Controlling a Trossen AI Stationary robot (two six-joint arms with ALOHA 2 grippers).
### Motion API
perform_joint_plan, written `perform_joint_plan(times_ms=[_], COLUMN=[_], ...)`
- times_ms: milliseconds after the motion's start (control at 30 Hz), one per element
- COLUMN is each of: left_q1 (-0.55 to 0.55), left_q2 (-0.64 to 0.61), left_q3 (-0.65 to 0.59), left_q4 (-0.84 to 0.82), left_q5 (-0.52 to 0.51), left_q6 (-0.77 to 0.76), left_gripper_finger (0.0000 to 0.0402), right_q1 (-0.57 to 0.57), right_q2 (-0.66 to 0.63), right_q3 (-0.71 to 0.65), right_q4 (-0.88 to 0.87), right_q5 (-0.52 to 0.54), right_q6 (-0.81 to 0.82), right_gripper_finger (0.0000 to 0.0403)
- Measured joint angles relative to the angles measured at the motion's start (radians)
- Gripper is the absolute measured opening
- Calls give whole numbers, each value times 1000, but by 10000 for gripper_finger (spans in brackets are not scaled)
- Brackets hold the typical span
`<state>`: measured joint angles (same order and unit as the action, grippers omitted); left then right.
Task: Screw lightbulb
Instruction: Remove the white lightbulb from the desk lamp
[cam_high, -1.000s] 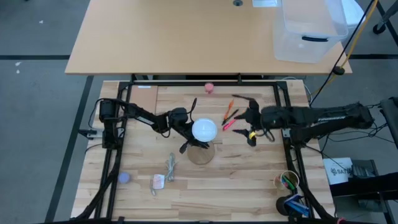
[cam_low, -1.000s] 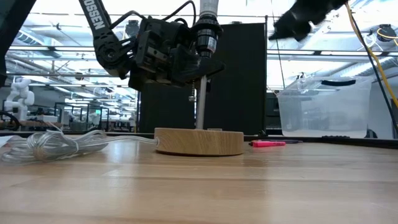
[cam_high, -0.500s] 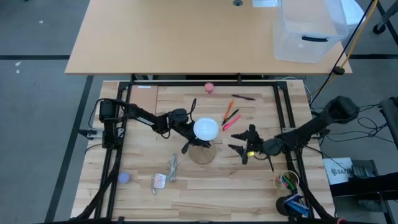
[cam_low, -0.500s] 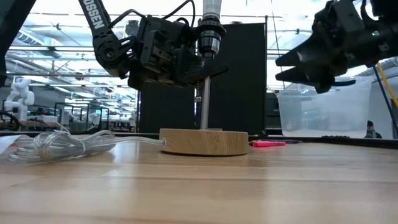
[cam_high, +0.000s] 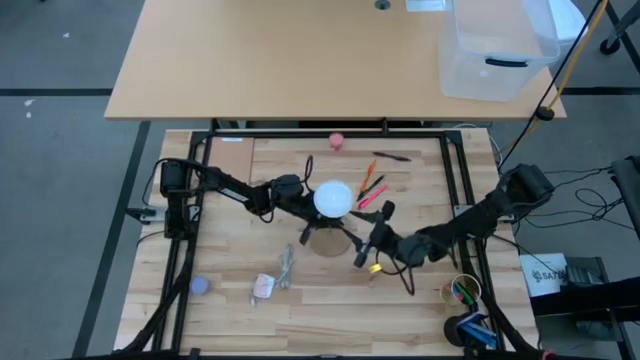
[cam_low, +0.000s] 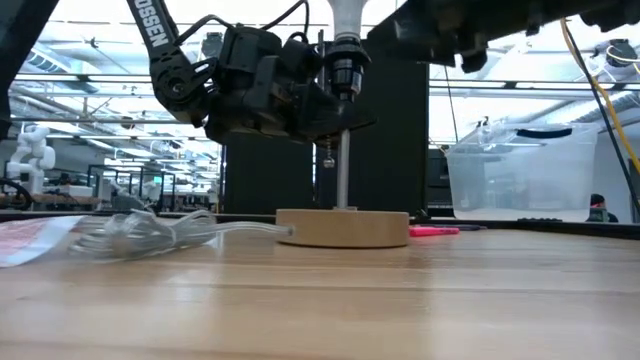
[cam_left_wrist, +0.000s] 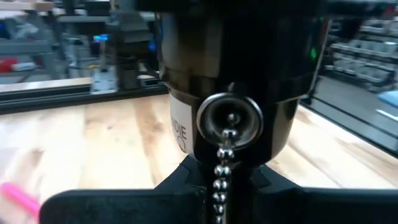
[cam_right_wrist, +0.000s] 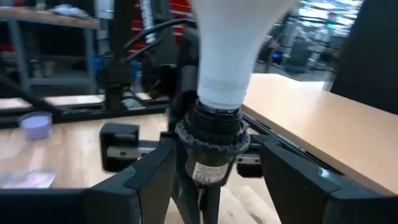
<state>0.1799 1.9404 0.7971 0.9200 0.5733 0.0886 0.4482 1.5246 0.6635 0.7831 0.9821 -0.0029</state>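
The lightbulb (cam_high: 332, 198), white and round, sits upright in the black socket (cam_right_wrist: 210, 140) of a lamp with a thin post (cam_low: 342, 175) and a round wooden base (cam_low: 343, 227) that rests flat on the table. My left gripper (cam_high: 306, 210) reaches in from the table's left and is shut on the lamp just under the bulb. My right gripper (cam_high: 368, 238) comes from the right and stands open. Its fingers (cam_right_wrist: 146, 177) flank the socket without touching it. A bead chain (cam_left_wrist: 221, 171) hangs from the socket. My left gripper pinches the lamp at the foot of the black socket (cam_left_wrist: 227, 134), where it meets the post, between its two fingers (cam_low: 318, 108). The fingers come nearly level from the table's left and lie across the upright post. The lamp stands upright, its base on the table.
A clear cord (cam_high: 285, 265) with a tag (cam_high: 262, 287) trails from the base toward the near left. Markers (cam_high: 370, 190) and a pink ball (cam_high: 337, 140) lie behind the lamp. A purple cup (cam_high: 200, 285) and a pen cup (cam_high: 462, 290) stand near the front.
My right gripper has swung down and toward the lamp from the table's right, turning to point at the socket, with its fingers drawing a little closer together. The lamp, held by my left gripper, has slid slightly toward the right, dragging the cord and tag along.
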Motion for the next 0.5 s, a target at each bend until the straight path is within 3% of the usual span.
perform_joint_plan(times_ms=[100,333,500], left_q1=[0,-3,-4], left_q2=[1,1,1], left_q3=[0,0,0], left_q4=[17,36,37], left_q5=[-64,-295,-332], left_q6=[-20,-69,-81], left_gripper_finger=[27,27,27], right_q1=[22,23,6], right_q2=[0,0,0], right_q3=[11,56,60], right_q4=[-2,10,-2], right_q5=[67,65,64], right_q6=[28,1,-40], right_gripper_finger=[224,231,275])
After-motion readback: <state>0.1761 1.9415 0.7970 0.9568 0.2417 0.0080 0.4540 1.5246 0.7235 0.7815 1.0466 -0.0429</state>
